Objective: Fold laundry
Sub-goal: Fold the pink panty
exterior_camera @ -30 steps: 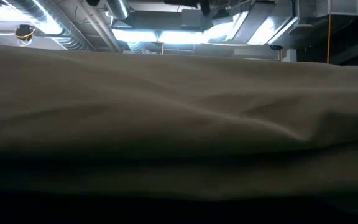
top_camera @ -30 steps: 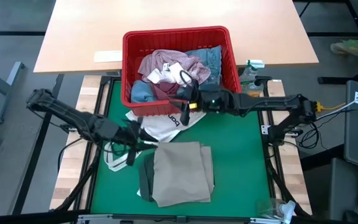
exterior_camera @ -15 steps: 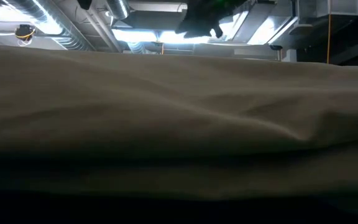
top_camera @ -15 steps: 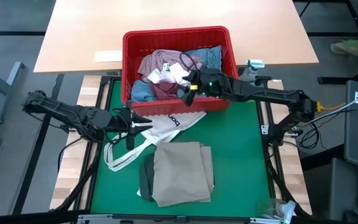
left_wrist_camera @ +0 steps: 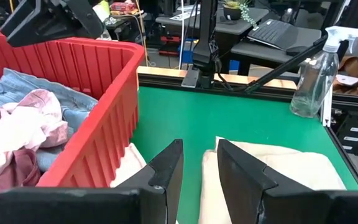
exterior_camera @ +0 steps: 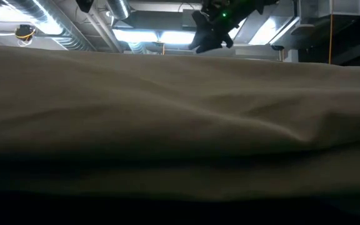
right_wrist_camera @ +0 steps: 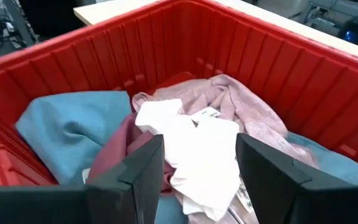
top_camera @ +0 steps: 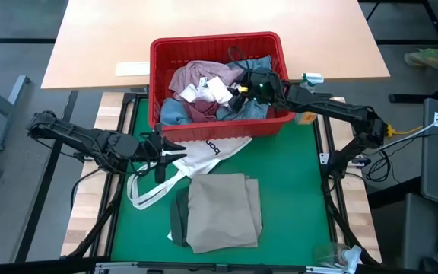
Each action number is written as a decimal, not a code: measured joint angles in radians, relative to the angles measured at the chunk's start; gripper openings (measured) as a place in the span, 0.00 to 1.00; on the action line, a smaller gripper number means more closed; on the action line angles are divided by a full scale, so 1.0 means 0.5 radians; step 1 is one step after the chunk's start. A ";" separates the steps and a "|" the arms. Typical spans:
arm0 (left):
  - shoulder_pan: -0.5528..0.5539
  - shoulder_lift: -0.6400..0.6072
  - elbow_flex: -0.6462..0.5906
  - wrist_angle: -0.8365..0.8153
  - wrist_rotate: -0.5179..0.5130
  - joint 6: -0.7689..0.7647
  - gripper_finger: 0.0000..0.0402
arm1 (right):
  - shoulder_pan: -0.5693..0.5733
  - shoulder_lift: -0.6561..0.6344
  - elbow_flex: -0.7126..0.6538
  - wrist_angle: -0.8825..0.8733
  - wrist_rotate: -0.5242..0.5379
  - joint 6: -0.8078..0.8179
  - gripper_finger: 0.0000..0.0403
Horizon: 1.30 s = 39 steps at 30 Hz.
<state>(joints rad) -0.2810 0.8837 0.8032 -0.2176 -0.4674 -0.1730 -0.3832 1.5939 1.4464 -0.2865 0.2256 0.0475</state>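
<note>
Ribbed glossy red plastic basket [top_camera: 157, 53], soft fuzzy pink top [right_wrist_camera: 241, 102] and matt white cloth socks [right_wrist_camera: 194, 149] inside, faded denim jeans [left_wrist_camera: 39, 93], smooth beige woven trousers [top_camera: 223, 209], matt green table mat [top_camera: 295, 198], pale wood tabletop [top_camera: 105, 38], clear plastic spray bottle [left_wrist_camera: 309, 74].

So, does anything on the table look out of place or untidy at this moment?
Yes. The white tote bag lies crumpled on the green mat, half under the red basket, with its strap trailing toward the left gripper. It sits close to the folded beige trousers, so it crowds the folding space.
</note>
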 joint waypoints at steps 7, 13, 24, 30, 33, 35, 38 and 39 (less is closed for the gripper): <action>0.000 0.000 0.000 0.001 0.001 0.000 0.24 | 0.002 0.032 0.000 -0.029 -0.002 0.035 0.49; 0.000 0.000 0.000 0.001 0.001 0.000 0.24 | -0.047 0.151 0.001 -0.032 -0.017 0.116 0.49; 0.000 0.000 0.000 0.002 0.001 0.000 0.24 | -0.296 0.494 0.000 -0.011 -0.229 0.342 0.49; 0.000 0.000 0.000 0.001 0.001 0.000 0.24 | -0.383 0.576 0.000 -0.010 -0.407 0.401 0.49; 0.000 0.000 0.000 0.001 -0.005 0.000 0.24 | -0.394 0.612 0.000 -0.009 -0.542 0.428 0.49; 0.000 0.000 0.000 0.001 -0.032 0.000 0.24 | -0.389 0.629 0.000 -0.020 -0.579 0.427 0.49; 0.000 0.000 0.000 0.001 -0.044 0.000 0.24 | -0.385 0.648 0.000 -0.026 -0.623 0.421 0.48; 0.000 0.000 0.000 0.000 -0.044 0.000 0.24 | -0.385 0.648 0.000 -0.030 -0.644 0.422 0.47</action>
<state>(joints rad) -0.2810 0.8837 0.8032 -0.2175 -0.4892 -0.1730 -0.5758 1.9179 1.4464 -0.3015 -0.0963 0.2583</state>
